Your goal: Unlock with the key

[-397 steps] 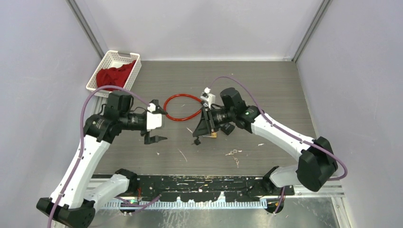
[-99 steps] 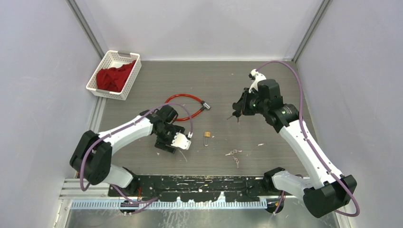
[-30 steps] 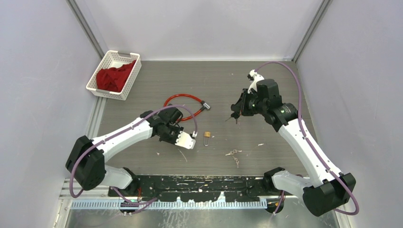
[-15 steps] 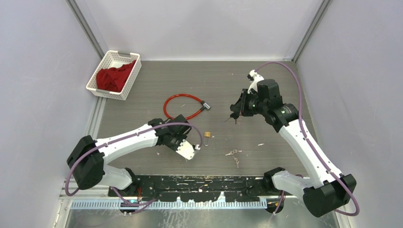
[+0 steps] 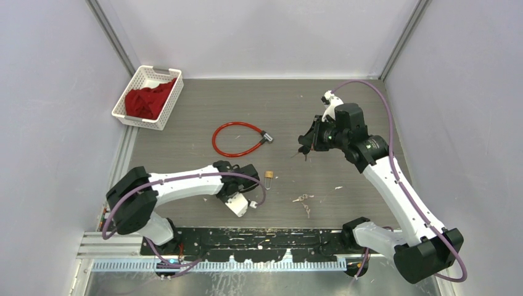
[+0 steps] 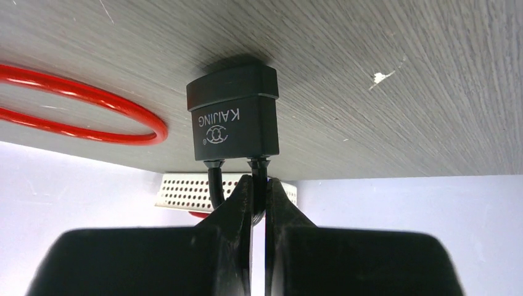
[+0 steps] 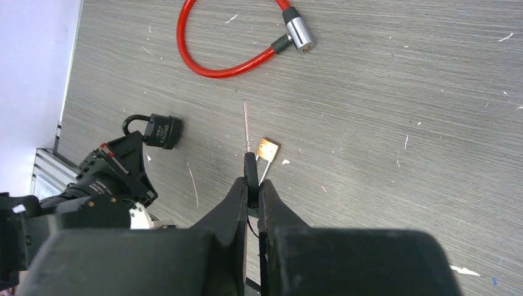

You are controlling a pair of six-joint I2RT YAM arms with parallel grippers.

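Note:
A black padlock (image 6: pixel 234 120) marked KAJING rests against the table, and my left gripper (image 6: pixel 259 182) is shut on one leg of its shackle. In the right wrist view the same padlock (image 7: pixel 161 131) lies just beyond the left gripper (image 7: pixel 132 140). Seen from above, the left gripper (image 5: pixel 248 175) is low at the table's front middle and hides the padlock. My right gripper (image 7: pixel 253 179) is shut on the key (image 7: pixel 248 163); its thin blade points away from the fingers. It hangs above the table right of centre (image 5: pixel 302 150).
A small brass padlock (image 5: pixel 269 177) lies just right of the left gripper. A red cable lock (image 5: pixel 237 139) lies behind it. Loose keys (image 5: pixel 302 198) sit near the front edge. A white basket (image 5: pixel 174 98) with red cloth stands at the back left.
My left arm has come down toward the table, its wrist rolling over with the black padlock in its jaws. The right arm and key have moved right.

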